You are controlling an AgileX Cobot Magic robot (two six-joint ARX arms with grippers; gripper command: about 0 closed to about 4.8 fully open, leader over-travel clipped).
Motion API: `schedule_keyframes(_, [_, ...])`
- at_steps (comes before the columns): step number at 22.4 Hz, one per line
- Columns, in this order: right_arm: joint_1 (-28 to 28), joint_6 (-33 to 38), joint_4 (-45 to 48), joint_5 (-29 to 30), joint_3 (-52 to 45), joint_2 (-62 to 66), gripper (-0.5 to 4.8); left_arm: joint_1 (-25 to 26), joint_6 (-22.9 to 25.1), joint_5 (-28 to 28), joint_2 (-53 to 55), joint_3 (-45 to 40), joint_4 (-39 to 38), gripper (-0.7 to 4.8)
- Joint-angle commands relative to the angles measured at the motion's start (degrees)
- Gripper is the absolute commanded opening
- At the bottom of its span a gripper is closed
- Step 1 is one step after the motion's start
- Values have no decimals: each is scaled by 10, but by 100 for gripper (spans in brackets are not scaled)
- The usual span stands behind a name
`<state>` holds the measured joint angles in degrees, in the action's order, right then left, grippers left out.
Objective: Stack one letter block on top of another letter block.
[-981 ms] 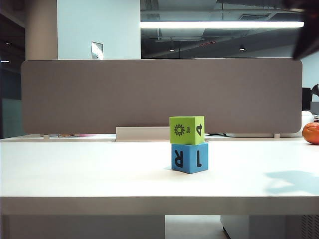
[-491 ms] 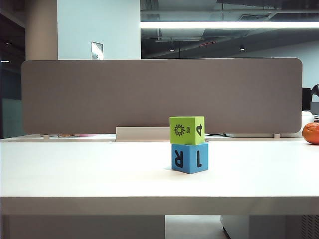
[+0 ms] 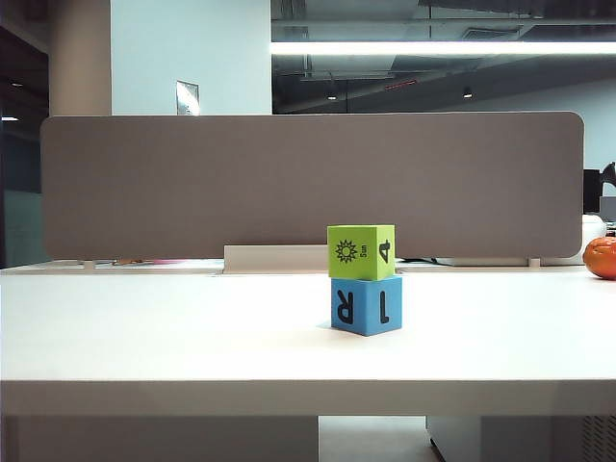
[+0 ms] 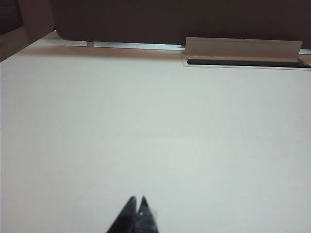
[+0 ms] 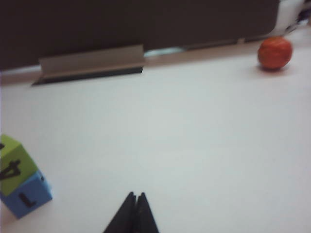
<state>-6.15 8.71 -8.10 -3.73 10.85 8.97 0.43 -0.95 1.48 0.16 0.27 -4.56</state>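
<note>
The lime-green letter block point(image 3: 360, 252) with a sun picture and a "4" rests squarely on top of the sky-blue letter block point(image 3: 366, 305) marked "R" and "1", near the middle of the white table point(image 3: 154, 337). The right wrist view shows the same stack, green point(image 5: 13, 161) over blue point(image 5: 26, 196). My right gripper point(image 5: 135, 194) is shut and empty, well off to the side of the stack. My left gripper point(image 4: 137, 199) is shut and empty over bare tabletop. Neither arm shows in the exterior view.
An orange ball point(image 3: 601, 257) lies at the table's far right; it also shows in the right wrist view point(image 5: 274, 52). A grey divider panel point(image 3: 308, 183) runs along the back, with a raised cable-slot cover point(image 3: 274, 258) in front of it.
A dark part of the right arm at the upper right and its shadow on the table have left the exterior view. The stacked blocks have not moved.
</note>
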Motion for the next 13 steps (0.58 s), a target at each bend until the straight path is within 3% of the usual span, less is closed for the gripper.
schedule_keyframes(1, [0,4,3,-9,-30,-74,-5,0,1,3,0,2,3,-5])
schedule_keyframes(13, [1,-31,-10,-43,-75,-90,-5,0,1,3,1,2,4,-5])
